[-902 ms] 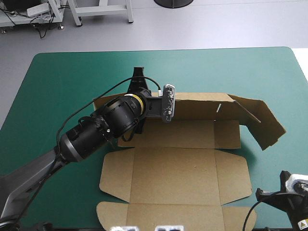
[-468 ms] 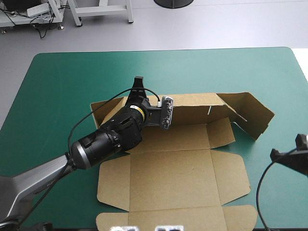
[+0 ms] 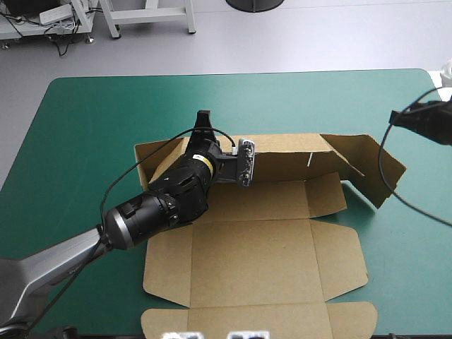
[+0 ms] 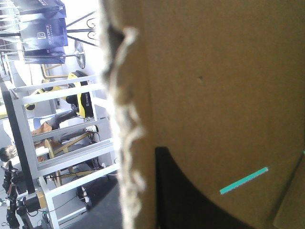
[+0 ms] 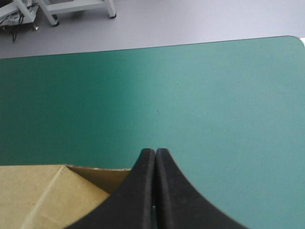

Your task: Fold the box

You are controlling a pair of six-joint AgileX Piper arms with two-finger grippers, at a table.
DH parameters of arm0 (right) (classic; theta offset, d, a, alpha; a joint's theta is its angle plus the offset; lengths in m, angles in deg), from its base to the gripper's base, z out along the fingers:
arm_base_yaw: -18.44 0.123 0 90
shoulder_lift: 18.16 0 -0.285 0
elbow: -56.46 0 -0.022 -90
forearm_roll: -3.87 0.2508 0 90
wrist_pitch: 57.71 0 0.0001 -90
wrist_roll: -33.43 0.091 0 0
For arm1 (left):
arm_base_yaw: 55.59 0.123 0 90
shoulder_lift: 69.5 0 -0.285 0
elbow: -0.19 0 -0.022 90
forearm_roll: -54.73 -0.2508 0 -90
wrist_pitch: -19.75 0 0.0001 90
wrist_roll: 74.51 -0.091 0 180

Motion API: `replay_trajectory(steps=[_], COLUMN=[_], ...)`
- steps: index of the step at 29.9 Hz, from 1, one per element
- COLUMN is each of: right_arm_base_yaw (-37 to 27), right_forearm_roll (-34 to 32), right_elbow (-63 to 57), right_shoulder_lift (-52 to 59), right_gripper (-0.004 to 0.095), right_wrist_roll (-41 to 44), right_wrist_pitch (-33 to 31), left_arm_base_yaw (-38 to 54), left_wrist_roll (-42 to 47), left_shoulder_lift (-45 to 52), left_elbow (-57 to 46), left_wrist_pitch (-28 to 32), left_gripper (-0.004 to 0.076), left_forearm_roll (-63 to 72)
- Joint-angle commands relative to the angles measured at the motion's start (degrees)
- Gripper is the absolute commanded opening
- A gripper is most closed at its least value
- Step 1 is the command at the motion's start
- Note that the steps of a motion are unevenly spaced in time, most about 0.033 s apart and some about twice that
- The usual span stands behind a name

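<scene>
Left gripper (image 3: 203, 121) is pinching the raised far wall of the brown cut-cardboard box sheet (image 3: 251, 258), left of the wall's middle. The left wrist view is showing one black finger (image 4: 183, 195) flat against the board, the other hidden behind it. The box is lying mid-table on the teal-green table cover (image 3: 85, 113), with base and near flaps flat, far wall standing and right end flap angling up and outward. Right gripper (image 5: 155, 152) is hovering near that flap's corner, fingers pressed together, gripping nothing.

Brown box (image 3: 254, 244) lies mostly flat mid-table, far wall and right flap raised
</scene>
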Motion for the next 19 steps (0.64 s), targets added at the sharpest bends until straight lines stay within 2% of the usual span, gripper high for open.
replay_trajectory(steps=[1, 4, 8, 14, 19], right_arm_base_yaw=[0.10, 0.10, 0.10, 0.10, 0.10], right_forearm_roll=[3.19, 4.14, 8.79, 13.61, 14.62], right_elbow=[7.96, 13.46, 18.71, 19.96, 19.96], right_shoulder_lift=[-7.15, -13.98, -22.17, -28.93, -32.13], right_gripper=[-0.0013, -0.0013, -0.0013, -0.0013, -0.0013], right_wrist_roll=[-2.09, -3.14, -6.50, -10.27, -12.52], right_wrist_pitch=[-0.75, -5.07, -11.15, -13.80, -16.43], left_arm_base_yaw=[-0.30, -0.30, -0.30, -0.20, -0.20], left_wrist_roll=[0.70, 1.20, 5.28, 8.23, 8.23], left_shoulder_lift=[2.58, 2.58, 2.58, 2.58, 2.58], left_elbow=[1.53, 1.53, 1.53, 1.53, 1.53], left_wrist_pitch=[1.71, 1.71, 1.83, 1.83, 1.83], left_gripper=[-0.0010, -0.0010, -0.0010, -0.0010, -0.0010], left_forearm_roll=[-3.23, -3.23, -5.46, -7.74, -7.62])
